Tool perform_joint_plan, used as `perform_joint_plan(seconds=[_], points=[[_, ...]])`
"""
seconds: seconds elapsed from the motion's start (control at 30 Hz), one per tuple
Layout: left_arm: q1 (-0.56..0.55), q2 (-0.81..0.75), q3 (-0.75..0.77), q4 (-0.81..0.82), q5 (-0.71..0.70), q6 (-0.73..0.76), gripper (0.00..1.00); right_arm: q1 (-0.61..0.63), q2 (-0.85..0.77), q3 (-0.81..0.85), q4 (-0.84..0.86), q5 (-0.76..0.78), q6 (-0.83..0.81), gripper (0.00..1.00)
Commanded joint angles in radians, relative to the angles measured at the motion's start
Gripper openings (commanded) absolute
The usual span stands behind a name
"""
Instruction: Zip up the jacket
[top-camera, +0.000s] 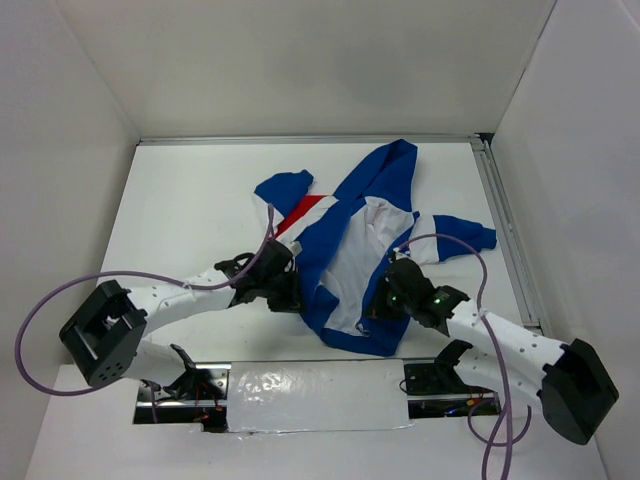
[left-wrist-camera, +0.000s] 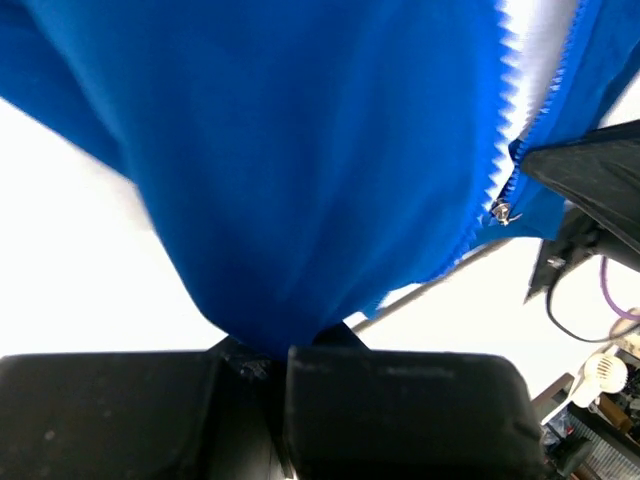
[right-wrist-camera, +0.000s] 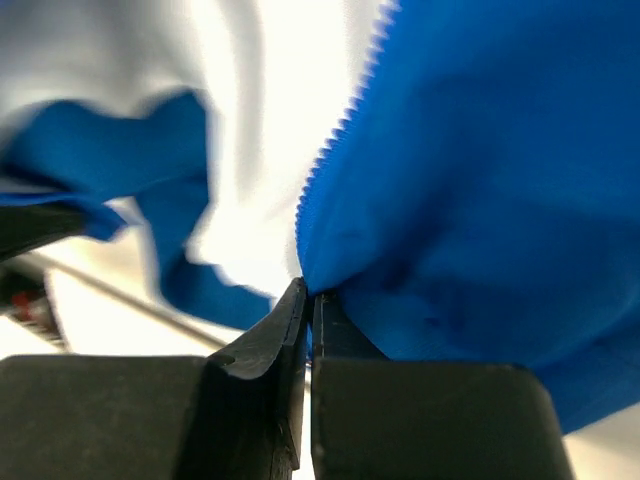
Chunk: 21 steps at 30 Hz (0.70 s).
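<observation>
White table (top-camera: 170, 200) fills the middle, bright and plain. Three white walls box it in: the back wall (top-camera: 320, 60) across the far side, the left wall (top-camera: 50, 150) and the right wall (top-camera: 585, 150). A thin metal strip (top-camera: 300, 141) runs along the table's far edge, and a metal rail (top-camera: 507, 245) goes down its right edge. At the near edge, a shiny, crinkled silver sheet (top-camera: 310, 392) lies flat. In the left wrist view, lower right, sits a small white round object (left-wrist-camera: 606, 372), too blurred to name.

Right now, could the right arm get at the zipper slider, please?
Probably not yet: the right gripper is shut on the jacket's blue edge and would have to let go first. The slider itself lies uncovered close by.
</observation>
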<state>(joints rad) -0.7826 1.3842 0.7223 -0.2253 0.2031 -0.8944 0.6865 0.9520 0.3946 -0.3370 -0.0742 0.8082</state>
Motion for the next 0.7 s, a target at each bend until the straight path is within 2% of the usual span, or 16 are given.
perform_joint_plan(seconds=[0.0, 0.17, 0.2, 0.33, 0.47, 0.57, 0.67], points=[[-0.020, -0.056, 0.080, -0.011, 0.005, 0.018, 0.00, 0.001, -0.100, 0.134, -0.051, 0.005, -0.076, 0.00], [-0.063, -0.137, 0.147, -0.020, 0.034, 0.017, 0.00, -0.016, -0.219, 0.168, -0.028, -0.059, -0.162, 0.00], [-0.067, -0.152, 0.167, -0.013, 0.054, 0.026, 0.00, -0.024, -0.231, 0.162, 0.034, -0.125, -0.178, 0.00], [-0.083, -0.162, 0.215, -0.009, 0.091, -0.018, 0.00, -0.047, -0.274, 0.139, 0.194, -0.223, -0.158, 0.00], [-0.084, -0.192, 0.183, 0.078, 0.125, -0.061, 0.00, -0.067, -0.306, 0.084, 0.366, -0.315, -0.133, 0.00], [-0.084, -0.214, 0.174, 0.115, 0.122, -0.067, 0.00, -0.084, -0.343, 0.056, 0.407, -0.363, -0.125, 0.00], [-0.084, -0.221, 0.189, 0.097, 0.105, -0.087, 0.00, -0.097, -0.363, 0.058, 0.363, -0.362, -0.141, 0.00]])
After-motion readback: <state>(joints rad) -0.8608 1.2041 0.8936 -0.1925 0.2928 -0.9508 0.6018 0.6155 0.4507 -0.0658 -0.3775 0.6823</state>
